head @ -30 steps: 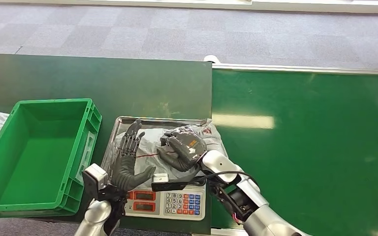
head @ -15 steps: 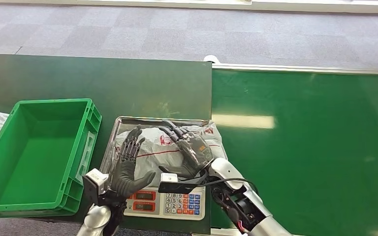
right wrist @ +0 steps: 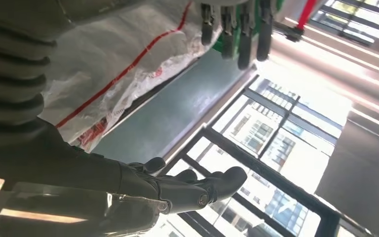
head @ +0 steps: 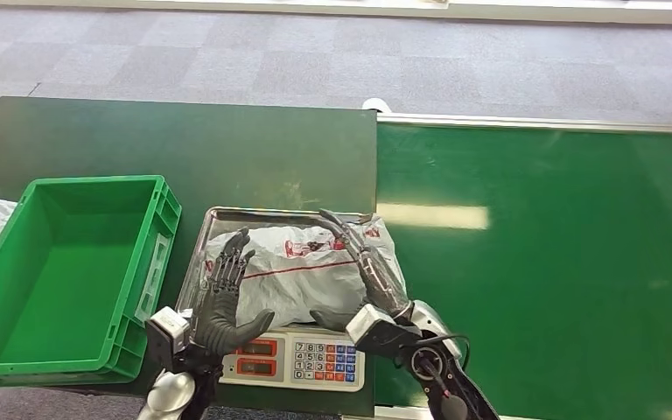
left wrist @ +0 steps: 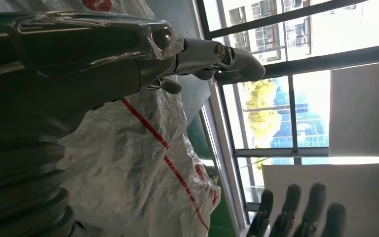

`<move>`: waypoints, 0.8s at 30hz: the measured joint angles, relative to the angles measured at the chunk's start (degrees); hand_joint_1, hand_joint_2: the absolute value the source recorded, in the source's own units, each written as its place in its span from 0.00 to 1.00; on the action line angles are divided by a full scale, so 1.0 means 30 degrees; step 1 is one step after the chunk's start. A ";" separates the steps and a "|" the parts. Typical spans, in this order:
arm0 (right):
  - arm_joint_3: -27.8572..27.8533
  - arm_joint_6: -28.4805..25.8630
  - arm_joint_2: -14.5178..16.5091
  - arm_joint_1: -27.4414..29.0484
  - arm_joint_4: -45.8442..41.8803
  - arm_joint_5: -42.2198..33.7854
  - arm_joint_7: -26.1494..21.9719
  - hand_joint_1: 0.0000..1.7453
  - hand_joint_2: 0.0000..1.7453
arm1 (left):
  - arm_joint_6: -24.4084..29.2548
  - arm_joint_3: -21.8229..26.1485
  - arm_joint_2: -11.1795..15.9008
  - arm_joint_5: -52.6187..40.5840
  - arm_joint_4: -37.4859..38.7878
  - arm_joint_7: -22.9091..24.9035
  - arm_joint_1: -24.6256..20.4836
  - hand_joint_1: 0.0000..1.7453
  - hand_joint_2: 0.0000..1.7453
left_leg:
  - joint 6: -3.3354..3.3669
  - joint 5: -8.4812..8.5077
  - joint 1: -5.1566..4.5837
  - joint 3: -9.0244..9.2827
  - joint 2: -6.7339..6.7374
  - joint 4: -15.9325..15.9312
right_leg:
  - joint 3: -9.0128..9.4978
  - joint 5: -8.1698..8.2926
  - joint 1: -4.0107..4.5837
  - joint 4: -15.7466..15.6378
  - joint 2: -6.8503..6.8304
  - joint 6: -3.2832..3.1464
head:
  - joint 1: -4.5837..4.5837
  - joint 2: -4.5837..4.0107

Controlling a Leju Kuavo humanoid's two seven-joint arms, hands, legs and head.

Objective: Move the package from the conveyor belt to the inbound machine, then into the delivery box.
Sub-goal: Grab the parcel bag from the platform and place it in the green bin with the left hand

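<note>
Both hands flank the package [head: 302, 271] on the scale tray [head: 219, 216], left hand [head: 225, 296] and right hand [head: 369, 271], fingers spread, nothing gripped; slick wrapping could slip through a loose squeeze.

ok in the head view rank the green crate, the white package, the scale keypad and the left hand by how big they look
1. green crate
2. white package
3. left hand
4. scale keypad
</note>
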 joint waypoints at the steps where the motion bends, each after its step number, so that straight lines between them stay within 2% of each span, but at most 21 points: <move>1: -0.0317 0.0045 0.0000 0.0231 -0.0362 -0.0358 -0.0264 0.00 1.00 | 0.0009 0.0020 -0.0005 -0.0044 -0.0020 0.0004 0.0013 0.00 1.00 | 0.0000 0.0000 0.0000 0.0001 0.0001 0.0000 | 0.0002 0.0000 0.0000 0.0000 0.0000 0.0000 | -0.0002 0.0000; 6: -0.1853 -0.0533 0.0062 0.1432 -0.1925 -0.0813 -0.1032 0.00 1.00 | 0.0031 0.0266 -0.0031 -0.0315 -0.0291 0.0166 0.0133 0.00 1.00 | 0.0000 0.0001 0.0000 0.0004 0.0001 0.0000 | 0.0006 0.0001 0.0000 0.0000 0.0000 0.0000 | 0.0000 0.0000; 12: -0.3224 -0.1298 0.0315 0.2660 -0.3094 -0.0824 -0.1184 0.00 1.00 | 0.0226 0.0641 -0.0093 -0.0732 -0.0652 0.0355 0.0276 0.00 1.00 | 0.0000 -0.0001 0.0000 0.0000 0.0002 0.0000 | 0.0001 -0.0001 0.0000 0.0000 0.0001 0.0000 | 0.0000 0.0000; 17: -0.4193 -0.1306 0.0554 0.3541 -0.3349 -0.1513 -0.1385 0.00 1.00 | 0.1201 0.0800 -0.0128 -0.1830 -0.1011 0.0381 0.0435 0.00 1.00 | 0.0000 -0.0001 0.0000 0.0000 0.0003 -0.0001 | 0.0003 -0.0001 0.0000 0.0000 0.0000 0.0000 | 0.0002 0.0000; 24: -0.4984 -0.0749 0.0870 0.4193 -0.3329 -0.2039 -0.1452 0.00 1.00 | 0.3166 0.0698 -0.0128 -0.4894 -0.1586 0.0568 0.0492 0.00 1.00 | 0.0000 0.0000 0.0000 0.0004 0.0007 -0.0001 | 0.0001 -0.0001 0.0000 0.0000 0.0001 0.0000 | 0.0000 0.0000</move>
